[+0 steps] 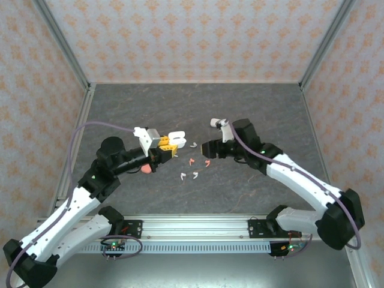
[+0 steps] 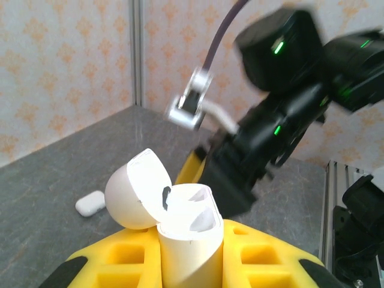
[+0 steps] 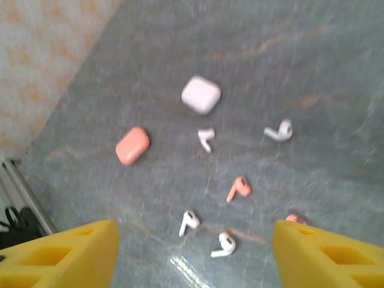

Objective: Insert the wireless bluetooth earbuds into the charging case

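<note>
Yellow moulded fingers [image 2: 258, 255] of the left gripper [image 1: 168, 145] clench a smooth white charging case [image 2: 186, 240], its rounded lid [image 2: 135, 189] flipped up. The right gripper [image 3: 195, 258] hangs spread wide, grasping nothing, above small curved earbuds [image 3: 206, 138], white and coral, scattered on the grey veined table [image 3: 312, 54] near a coral case [image 3: 132, 145] and a closed white case [image 3: 201, 94].

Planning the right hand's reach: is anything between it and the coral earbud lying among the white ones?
Nothing visible does. The open right hand hovers over the table with the coral earbud lying clear, white earbuds apart from it.
</note>
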Controlling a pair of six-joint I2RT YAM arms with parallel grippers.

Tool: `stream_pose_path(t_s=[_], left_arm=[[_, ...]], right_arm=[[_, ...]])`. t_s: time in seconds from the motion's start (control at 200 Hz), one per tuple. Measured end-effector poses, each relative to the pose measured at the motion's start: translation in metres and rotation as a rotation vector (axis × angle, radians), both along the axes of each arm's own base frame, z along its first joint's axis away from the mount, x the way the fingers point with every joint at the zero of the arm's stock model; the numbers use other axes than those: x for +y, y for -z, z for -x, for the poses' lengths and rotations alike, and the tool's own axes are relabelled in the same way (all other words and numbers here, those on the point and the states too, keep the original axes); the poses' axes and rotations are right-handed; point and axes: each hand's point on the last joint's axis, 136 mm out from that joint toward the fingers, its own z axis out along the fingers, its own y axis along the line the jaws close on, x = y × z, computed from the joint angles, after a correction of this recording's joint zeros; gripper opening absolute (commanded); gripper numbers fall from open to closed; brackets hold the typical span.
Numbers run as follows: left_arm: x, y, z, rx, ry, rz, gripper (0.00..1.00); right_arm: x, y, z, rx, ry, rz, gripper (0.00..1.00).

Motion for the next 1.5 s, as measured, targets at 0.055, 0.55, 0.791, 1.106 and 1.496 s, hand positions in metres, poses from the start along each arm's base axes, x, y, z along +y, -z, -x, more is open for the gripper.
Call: stream_pose_path(t_s=[0.055, 0.55, 0.791, 1.106, 1.496], left_arm=[[0.001, -0.007, 0.007, -0.018, 0.015, 0.016, 0.0], [0.006, -0.024, 0.023, -0.071, 0.041, 0.053, 0.0], [0.006, -0.022, 0.022, -0.065, 0.041, 0.049, 0.0], [0.005, -0.02, 0.021, -0.061, 0.041, 0.047, 0.0], [0.004, -0.016, 0.019, -0.048, 0.041, 0.04, 0.0]], right_arm=[[0.011, 0.019, 0.006, 0.047, -0.036, 0.021, 0.65], [0.082, 0.11, 0.004, 0.206, -0.223, 0.184, 0.44], [0.111, 0.139, 0.008, 0.226, -0.314, 0.276, 0.4], [0.111, 0.162, 0.015, 0.272, -0.356, 0.349, 0.37], [0.107, 0.163, 0.019, 0.269, -0.377, 0.365, 0.33]])
